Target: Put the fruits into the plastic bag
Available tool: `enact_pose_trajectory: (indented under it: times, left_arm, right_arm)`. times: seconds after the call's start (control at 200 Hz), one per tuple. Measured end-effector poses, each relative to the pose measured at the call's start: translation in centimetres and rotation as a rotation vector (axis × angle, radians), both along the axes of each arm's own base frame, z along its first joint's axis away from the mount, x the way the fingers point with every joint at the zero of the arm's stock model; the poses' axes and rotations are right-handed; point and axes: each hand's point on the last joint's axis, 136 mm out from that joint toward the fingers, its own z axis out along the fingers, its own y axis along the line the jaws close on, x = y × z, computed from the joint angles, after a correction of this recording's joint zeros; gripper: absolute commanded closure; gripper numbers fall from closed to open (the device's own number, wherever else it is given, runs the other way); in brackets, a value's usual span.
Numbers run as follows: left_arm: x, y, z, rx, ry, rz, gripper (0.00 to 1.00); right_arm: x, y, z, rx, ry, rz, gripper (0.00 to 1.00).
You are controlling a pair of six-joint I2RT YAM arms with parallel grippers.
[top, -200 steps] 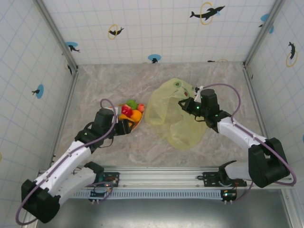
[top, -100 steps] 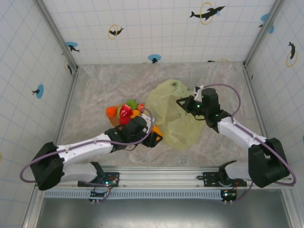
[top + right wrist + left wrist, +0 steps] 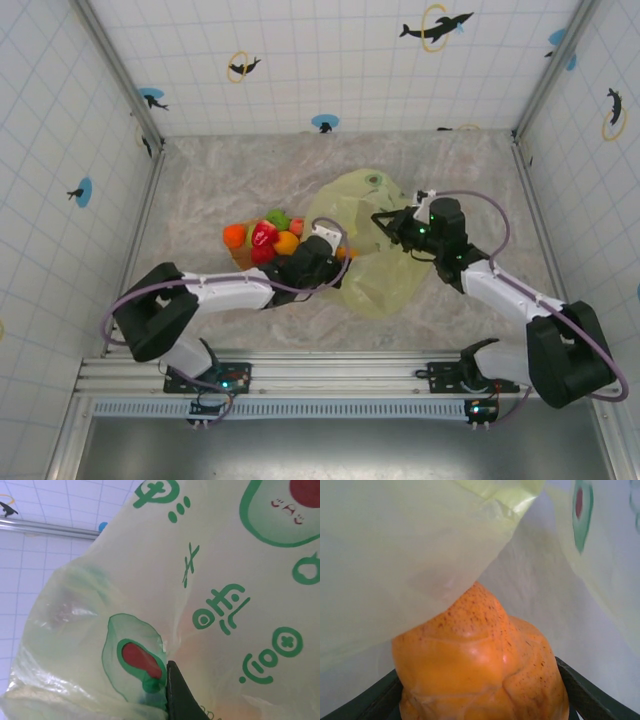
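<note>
The plastic bag, yellow-green with avocado prints, lies right of centre on the marble table. My right gripper is shut on its upper film, holding the mouth up; in the right wrist view one dark finger pinches the printed bag. My left gripper is at the bag's left edge, shut on an orange speckled fruit. That fruit sits under the raised film, with the inside of the bag beyond it. The other fruits, orange, red, green and yellow-orange, lie piled left of the bag.
Tiled walls enclose the table on three sides. A metal rail runs along the near edge. The left arm stretches across the table just below the fruit pile. Bare marble lies behind the pile.
My left arm swung right from the fruit pile, carrying the orange fruit to the bag's left opening. The right gripper shifted slightly, still holding the bag film.
</note>
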Motion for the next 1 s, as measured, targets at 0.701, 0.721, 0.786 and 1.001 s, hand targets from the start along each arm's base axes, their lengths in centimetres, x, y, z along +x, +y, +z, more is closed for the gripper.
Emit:
enact_pose_trajectory:
  times: [0.701,0.721,0.786,1.001]
  left_arm:
    - [5.2,-4.6,-4.6,-0.097,-0.042,0.130,0.20]
    - [5.3,-4.6,-4.5,-0.099,-0.044,0.128,0.19]
    - [5.3,-4.8,-4.3,-0.101,-0.049,0.125,0.14]
    - [4.8,-4.6,-2.3,-0.096,-0.056,0.095,0.10]
  right_arm:
    - [-1.3,-1.3,-1.8,0.174,0.076,-0.155,1.00]
    - [-1.3,-1.3,-1.7,0.175,0.075,-0.156,1.00]
    - [-1.2,-1.4,-1.6,0.181,0.073,-0.161,1.00]
    - [-0.6,-2.4,-1.7,0.185,0.068,-0.193,1.00]
